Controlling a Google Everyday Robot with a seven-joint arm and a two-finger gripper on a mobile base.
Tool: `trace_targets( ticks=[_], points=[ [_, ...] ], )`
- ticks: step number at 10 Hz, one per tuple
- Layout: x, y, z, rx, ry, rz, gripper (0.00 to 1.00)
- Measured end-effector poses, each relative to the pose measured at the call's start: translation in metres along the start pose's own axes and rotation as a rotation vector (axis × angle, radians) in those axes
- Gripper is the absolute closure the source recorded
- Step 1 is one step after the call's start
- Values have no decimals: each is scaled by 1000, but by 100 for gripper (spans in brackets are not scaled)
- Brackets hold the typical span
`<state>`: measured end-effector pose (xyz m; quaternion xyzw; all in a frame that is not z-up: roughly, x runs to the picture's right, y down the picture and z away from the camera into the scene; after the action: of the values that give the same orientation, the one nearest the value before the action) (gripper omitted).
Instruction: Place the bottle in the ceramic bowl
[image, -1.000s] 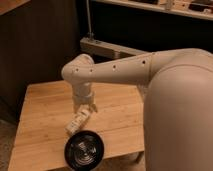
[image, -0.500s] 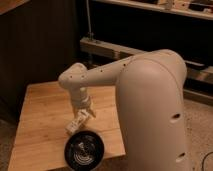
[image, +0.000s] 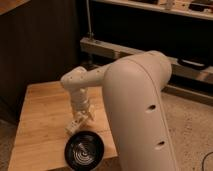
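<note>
Over the last second my bulky white arm (image: 135, 100) has swung across and now fills the right half of the view, where before it lay closer to the right edge. The round, shallow, glossy black ceramic bowl (image: 84, 149) has stayed put near the front edge. My pincer (image: 82, 116) has come down, and it hangs just beyond the bowl's far rim. As best I can judge, it is open above the small whitish-cream plastic bottle (image: 74, 126), which juts down and to the left at a tilt. The bottle's lower end is close to the rim but not yet over the bowl's hollow.

I take this to mean the grasp is still to come: my elbow has repositioned while the bottle lay still. What comes next is a short move down to the bottle, then the grip.

Around me, a dark panelled wall (image: 35, 45) stands behind, a long pale shelf rail (image: 115, 50) runs across the back, and speckled flooring (image: 192, 125) lies to the right. The surface (image: 42, 115) is light wood planking, and on it I see only the bowl and the bottle.
</note>
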<state>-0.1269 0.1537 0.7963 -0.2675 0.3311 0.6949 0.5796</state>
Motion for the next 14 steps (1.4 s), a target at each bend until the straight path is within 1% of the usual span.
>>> trace_targets(
  ticks=[1,2,4,6,9,12,14],
  points=[
    [-1,4,5,-16,18,8,35],
    [-1,7,8,-31,27,13,35],
    [-3,13,10,-58,45,21,35],
    [-2,19,11,-77,60,23,35],
    [2,31,14,-84,70,14,35],
    [5,36,23,-78,77,12,35],
    [9,37,32,-72,81,12,35]
  ],
)
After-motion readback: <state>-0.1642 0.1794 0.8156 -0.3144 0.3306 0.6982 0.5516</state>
